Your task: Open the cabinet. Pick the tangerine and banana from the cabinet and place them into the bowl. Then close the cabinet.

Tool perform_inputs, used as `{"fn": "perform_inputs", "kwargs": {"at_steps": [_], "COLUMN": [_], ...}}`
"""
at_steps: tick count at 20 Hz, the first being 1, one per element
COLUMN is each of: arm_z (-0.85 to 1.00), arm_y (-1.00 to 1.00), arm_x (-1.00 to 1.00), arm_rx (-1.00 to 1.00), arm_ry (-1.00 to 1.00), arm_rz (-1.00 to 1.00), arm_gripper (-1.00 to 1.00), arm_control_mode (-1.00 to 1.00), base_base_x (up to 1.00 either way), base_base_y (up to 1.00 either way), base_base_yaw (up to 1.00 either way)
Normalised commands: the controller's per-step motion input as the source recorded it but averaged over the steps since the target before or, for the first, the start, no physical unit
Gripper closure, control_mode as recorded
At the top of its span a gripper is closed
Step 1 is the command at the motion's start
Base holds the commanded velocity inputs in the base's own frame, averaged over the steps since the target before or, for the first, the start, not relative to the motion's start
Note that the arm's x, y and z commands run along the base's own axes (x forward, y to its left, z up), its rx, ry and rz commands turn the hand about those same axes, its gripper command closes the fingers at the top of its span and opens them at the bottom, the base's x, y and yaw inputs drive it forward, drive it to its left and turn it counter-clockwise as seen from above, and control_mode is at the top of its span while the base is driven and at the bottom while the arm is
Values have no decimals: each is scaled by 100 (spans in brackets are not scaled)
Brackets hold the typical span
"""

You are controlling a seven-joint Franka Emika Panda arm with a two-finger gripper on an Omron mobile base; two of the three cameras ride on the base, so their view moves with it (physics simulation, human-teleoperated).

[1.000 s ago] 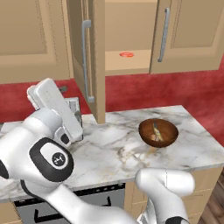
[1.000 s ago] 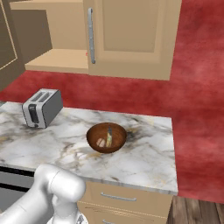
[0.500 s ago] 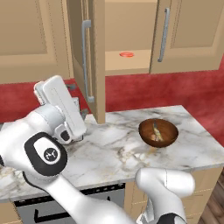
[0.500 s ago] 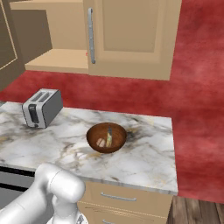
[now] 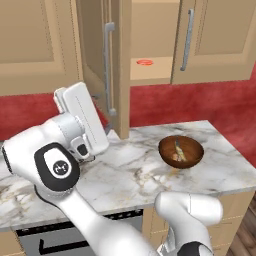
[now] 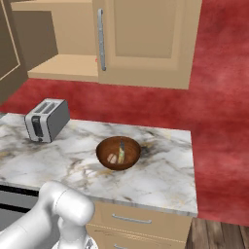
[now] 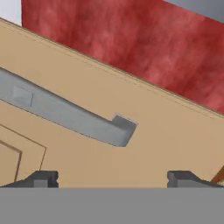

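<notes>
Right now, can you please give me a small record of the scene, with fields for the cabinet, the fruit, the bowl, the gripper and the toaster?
cabinet: left door swung open, right door shut
tangerine: already in the bowl
bowl: dark reddish-brown, on the marble counter, pale pieces inside
gripper: open, holding nothing, facing the open door's silver bar handle
toaster: silver, on the counter to the left of the bowl

Bright even light, soft shadows (rendered), sharp
</notes>
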Motion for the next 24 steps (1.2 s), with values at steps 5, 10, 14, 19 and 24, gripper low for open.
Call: {"fn": "perform_inputs", "kwargs": {"at_steps": [5, 10, 14, 19, 24], "arm_z": [0, 0, 1, 2, 4], "arm_y": [-50, -58, -65, -61, -53], "arm_x": [2, 23, 39, 57, 68], "arm_rx": [0, 0, 0, 0, 0], "arm_ry": [0, 0, 0, 0, 0], "arm_rz": [-7, 0, 0, 0, 0], "arm_gripper": [-100, -100, -100, -100, -100], "arm_control_mode": [-100, -100, -100, -100, -100], "base_base_x": [0, 0, 0, 0, 0], "base_base_y": [0, 0, 0, 0, 0], "base_base_yaw": [0, 0, 0, 0, 0]}}
